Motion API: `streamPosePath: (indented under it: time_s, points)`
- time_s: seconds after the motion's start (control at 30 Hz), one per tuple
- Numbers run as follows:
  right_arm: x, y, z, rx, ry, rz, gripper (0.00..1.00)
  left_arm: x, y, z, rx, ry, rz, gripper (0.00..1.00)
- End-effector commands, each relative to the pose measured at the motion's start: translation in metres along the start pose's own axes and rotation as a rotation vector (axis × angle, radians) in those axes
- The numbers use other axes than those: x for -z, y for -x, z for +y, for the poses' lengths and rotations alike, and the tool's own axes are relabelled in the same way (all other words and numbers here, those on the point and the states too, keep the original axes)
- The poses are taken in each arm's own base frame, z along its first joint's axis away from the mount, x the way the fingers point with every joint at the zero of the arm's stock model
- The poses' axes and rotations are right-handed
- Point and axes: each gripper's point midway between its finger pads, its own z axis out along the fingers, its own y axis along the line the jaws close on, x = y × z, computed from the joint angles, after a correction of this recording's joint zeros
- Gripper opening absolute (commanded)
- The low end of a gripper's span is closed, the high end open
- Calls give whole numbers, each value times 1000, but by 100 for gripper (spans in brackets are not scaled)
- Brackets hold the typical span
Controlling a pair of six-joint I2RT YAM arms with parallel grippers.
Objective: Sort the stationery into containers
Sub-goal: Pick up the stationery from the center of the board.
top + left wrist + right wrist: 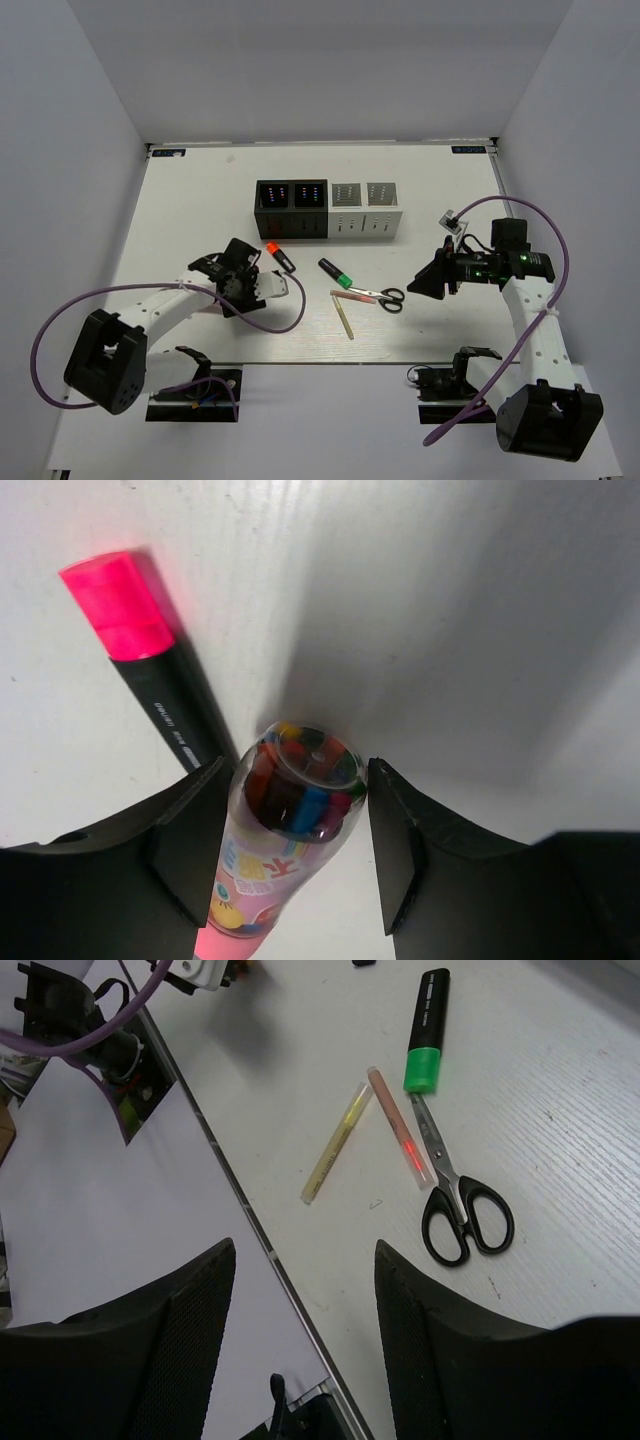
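Note:
My left gripper (266,285) (296,815) is low over the table, and its jaws are part open around a clear tube of coloured sticks with a pink label (285,810). A black highlighter with an orange-pink cap (278,255) (150,660) lies just beside it. My right gripper (432,282) (305,1290) is open and empty, hovering right of the black-handled scissors (384,297) (460,1205). A green-capped highlighter (335,272) (428,1030), a thin pink stick (400,1130) and a pale stick (344,317) (335,1145) lie mid-table. The row of containers, two black (290,210) and two white (366,210), stands behind.
The table's front edge (240,1190) runs just under my right gripper. Purple cables loop from both arms (290,318). White walls enclose the table on three sides.

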Motion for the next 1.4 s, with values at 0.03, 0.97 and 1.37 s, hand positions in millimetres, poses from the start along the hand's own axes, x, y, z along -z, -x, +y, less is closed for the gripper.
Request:
streamPosePath:
  time_s: [0.03, 0.97, 1.37]
  points:
    - [5, 13, 14, 58, 33, -28, 61, -15, -15, -9, -9, -16, 57, 66]
    - [7, 14, 20, 70, 46, -33, 61, 6, -37, 7, 131, 8, 71, 90]
    - [8, 14, 24, 78, 55, -36, 61, -9, -39, 2, 176, -11, 69, 77]
